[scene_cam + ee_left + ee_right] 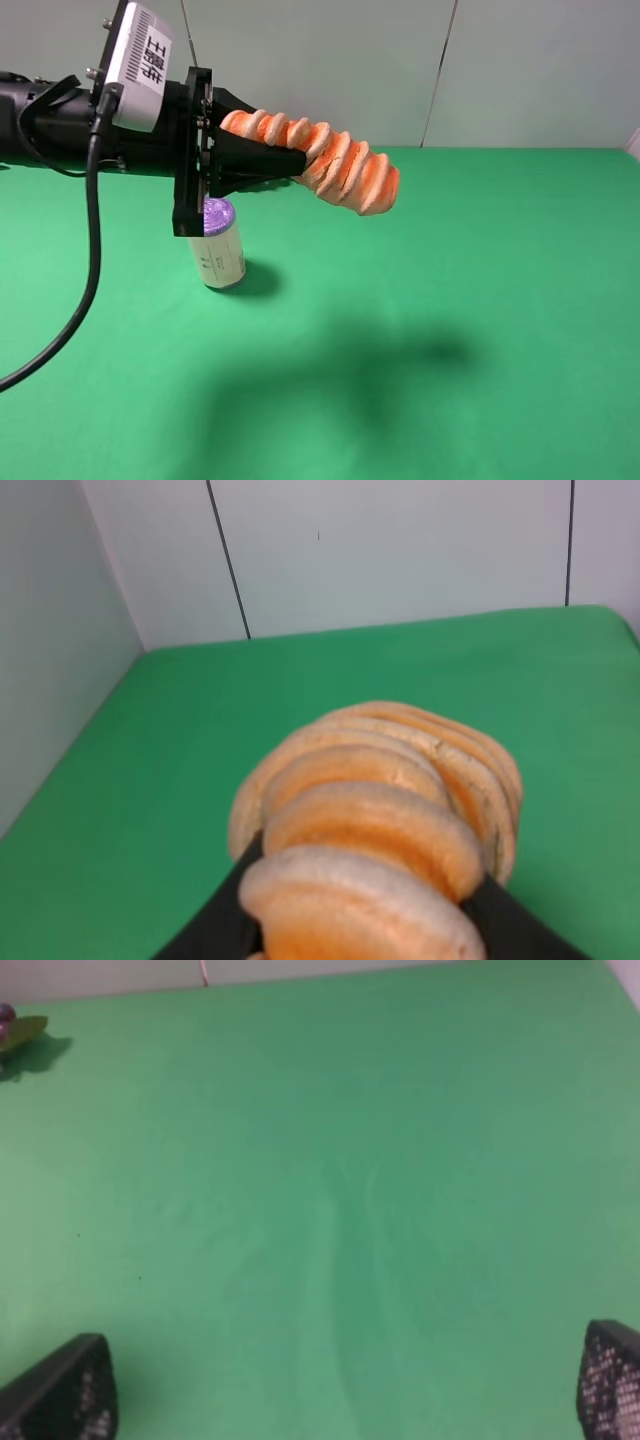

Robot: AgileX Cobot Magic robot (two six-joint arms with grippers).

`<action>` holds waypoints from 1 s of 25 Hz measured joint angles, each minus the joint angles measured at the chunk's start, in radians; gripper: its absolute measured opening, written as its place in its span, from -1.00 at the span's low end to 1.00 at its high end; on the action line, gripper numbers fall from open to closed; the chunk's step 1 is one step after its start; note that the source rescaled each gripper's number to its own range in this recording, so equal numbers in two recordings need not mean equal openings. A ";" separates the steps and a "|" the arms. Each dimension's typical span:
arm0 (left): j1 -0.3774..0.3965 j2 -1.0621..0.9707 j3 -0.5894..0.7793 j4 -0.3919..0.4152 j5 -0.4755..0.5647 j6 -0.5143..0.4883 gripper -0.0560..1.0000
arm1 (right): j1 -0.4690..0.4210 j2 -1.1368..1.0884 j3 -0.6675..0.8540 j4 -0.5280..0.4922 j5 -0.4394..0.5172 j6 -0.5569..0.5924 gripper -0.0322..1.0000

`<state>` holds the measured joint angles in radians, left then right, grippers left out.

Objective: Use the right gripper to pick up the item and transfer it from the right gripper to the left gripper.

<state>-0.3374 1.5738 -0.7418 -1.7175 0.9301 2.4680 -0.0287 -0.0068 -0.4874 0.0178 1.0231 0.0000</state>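
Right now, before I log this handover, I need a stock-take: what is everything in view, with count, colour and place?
loaf toy: one, orange with cream spiral ridges, in the air above the table, clamped in the left gripper
can: one, cream with a purple lid, upright on the table below the left gripper
small thing: one, purple and green, on the table near the wall; too blurred to name
table: one, green
left gripper: one, black with a pale box on its wrist, shut on the loaf toy
right gripper: one, black, wide open over the table, holding nothing
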 joint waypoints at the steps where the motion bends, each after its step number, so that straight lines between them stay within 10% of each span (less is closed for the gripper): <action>1: 0.000 0.000 0.000 0.006 -0.012 0.000 -0.88 | 0.000 0.000 0.000 0.000 0.000 0.000 1.00; 13: 0.048 -0.136 -0.105 0.281 -0.348 -0.352 -0.88 | 0.000 0.000 0.000 0.000 0.000 0.000 1.00; 25: 0.106 -0.160 -0.118 0.723 -0.718 -1.106 -0.88 | 0.000 0.000 0.000 0.000 0.000 0.000 1.00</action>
<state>-0.2310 1.4135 -0.8600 -0.9948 0.2120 1.3618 -0.0287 -0.0068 -0.4874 0.0178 1.0231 0.0000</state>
